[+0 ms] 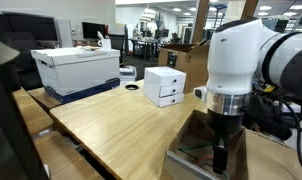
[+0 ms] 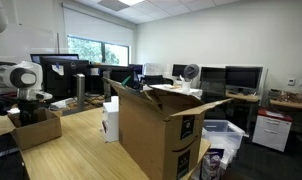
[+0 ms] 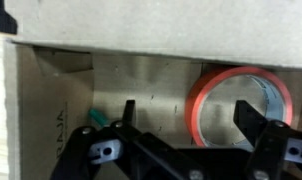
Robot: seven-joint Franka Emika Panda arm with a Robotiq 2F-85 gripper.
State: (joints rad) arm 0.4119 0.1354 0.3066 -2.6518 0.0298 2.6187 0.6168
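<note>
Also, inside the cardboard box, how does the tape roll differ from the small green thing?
The tape roll is a wide ring with a red rim; the green thing is long and thin. The tape roll is mostly in view, while the green thing is partly hidden behind a finger. Both lie in the same cardboard box.
</note>
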